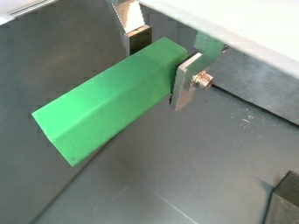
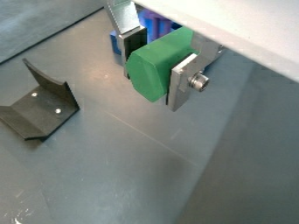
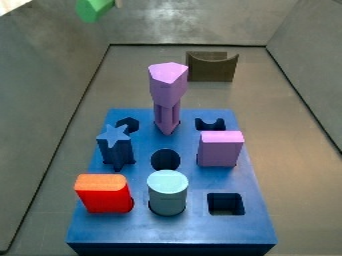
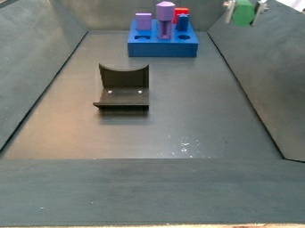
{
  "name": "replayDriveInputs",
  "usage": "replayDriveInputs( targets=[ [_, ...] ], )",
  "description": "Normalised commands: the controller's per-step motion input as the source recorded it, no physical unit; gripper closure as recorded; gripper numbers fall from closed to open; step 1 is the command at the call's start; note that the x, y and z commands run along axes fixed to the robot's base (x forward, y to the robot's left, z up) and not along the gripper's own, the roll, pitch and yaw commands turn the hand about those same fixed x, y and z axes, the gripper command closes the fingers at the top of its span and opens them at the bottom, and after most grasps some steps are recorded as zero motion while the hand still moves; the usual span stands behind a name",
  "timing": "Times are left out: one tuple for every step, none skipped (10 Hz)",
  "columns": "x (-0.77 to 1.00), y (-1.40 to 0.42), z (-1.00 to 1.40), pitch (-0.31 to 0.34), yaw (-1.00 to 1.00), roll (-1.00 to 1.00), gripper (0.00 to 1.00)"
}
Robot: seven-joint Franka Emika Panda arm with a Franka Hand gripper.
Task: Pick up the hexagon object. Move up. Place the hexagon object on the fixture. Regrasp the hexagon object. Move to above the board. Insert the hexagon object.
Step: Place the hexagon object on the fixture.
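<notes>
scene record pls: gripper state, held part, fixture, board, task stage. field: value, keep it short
gripper: gripper raised above the floor, shut on the hexagon object
held part: hexagon object, bright green bar, clamped near one end between the silver fingers
fixture: fixture on the tray floor, nothing on it
board: board blue, carrying pegs including the purple pillar and teal cylinder
task stage: bar lifted, not yet placed on the fixture

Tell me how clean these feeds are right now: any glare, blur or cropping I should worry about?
In both wrist views a pale blurred strip covers one corner, yet the end effector shows sharply, gripping the bright green hexagonal bar. In a side view the bar is cropped at the frame edge above the blue slotted board. In a side view small glints speckle the grey floor near the dark notched fixture.
</notes>
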Motion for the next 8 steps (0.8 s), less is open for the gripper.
replayDriveInputs(
  targets=[
    [1.0, -0.22, 0.0, 0.069, 0.19, -0.02, 1.0],
    [1.0, -0.21, -0.01, 0.071, 0.12, -0.02, 1.0],
    [1.0, -0.19, -0.01, 0.07, 0.08, -0.02, 1.0],
    [1.0, -0.18, -0.01, 0.071, 0.06, -0.02, 1.0],
    [1.0, -0.16, -0.01, 0.073, 0.05, -0.01, 1.0],
    [1.0, -0.15, -0.01, 0.075, 0.04, 0.0, 1.0],
    [1.0, -0.14, -0.01, 0.078, 0.04, 0.01, 1.0],
    [1.0, -0.12, -0.01, 0.083, 0.04, 0.02, 1.0]
  ],
)
